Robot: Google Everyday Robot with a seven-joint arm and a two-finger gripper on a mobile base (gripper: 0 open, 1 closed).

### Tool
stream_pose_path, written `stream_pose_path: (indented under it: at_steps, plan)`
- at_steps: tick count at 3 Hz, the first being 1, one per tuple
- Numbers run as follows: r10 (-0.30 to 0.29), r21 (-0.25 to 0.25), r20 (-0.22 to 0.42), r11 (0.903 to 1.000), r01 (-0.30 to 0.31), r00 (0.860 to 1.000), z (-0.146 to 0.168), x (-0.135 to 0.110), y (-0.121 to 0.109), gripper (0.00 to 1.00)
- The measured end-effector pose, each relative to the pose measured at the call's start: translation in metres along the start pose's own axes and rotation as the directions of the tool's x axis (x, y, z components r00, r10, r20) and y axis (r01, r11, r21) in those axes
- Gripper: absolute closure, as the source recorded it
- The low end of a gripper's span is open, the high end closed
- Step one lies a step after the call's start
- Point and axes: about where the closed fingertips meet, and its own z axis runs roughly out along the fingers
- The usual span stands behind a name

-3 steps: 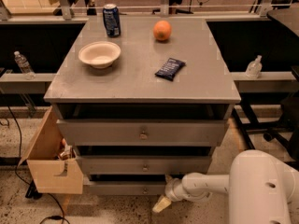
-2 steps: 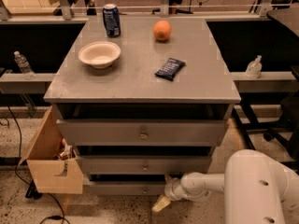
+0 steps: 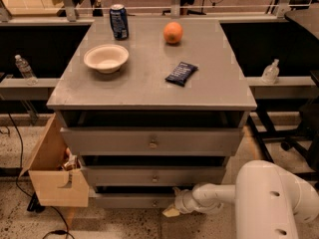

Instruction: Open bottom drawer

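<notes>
- Reaching in low from the right, the robot's white arm (image 3: pixel 271 203) is filling the near corner, with its hand (image 3: pixel 172 211) sitting just above the floor at the front of the bottom drawer (image 3: pixel 124 200).
- The pale tip of the hand is lying at the drawer front's right part; the hand is partly open, not gripping anything; whether it is closing cannot be told.
- The bottom drawer, the lowest and slimmest grey front, is sitting under the middle drawer (image 3: pixel 154 176), with a dark gap showing between them.
- A cardboard box (image 3: pixel 55 176) is standing on the floor against the cabinet's left side, open at the top.
- Above, the top drawer (image 3: pixel 152 142) is showing the tallest front, with a round knob at its centre.
- On the grey counter (image 3: pixel 149 91), a dark snack packet (image 3: pixel 181 73) is lying right of centre, and a pale bowl (image 3: pixel 106 58) is resting to its left.
- Farther back, a blue can (image 3: pixel 118 21) is standing upright, with an orange (image 3: pixel 173 33) well to its right.
- Plastic bottles are standing on ledges at the left (image 3: pixel 23 68) and right (image 3: pixel 270 71).
</notes>
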Motion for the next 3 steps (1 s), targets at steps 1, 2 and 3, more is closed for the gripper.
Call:
stream_pose_path:
  at_steps: [1, 2, 3]
  plan:
    - [0.002, -0.002, 0.000, 1.0000, -0.002, 1.000, -0.0004, 0.0004, 0.0006, 0.64]
    - [0.002, -0.002, 0.000, 1.0000, -0.002, 1.000, -0.0016, -0.0005, 0.0006, 0.87]
    - [0.002, -0.002, 0.000, 1.0000, -0.002, 1.000, -0.0031, -0.0017, 0.0005, 1.00]
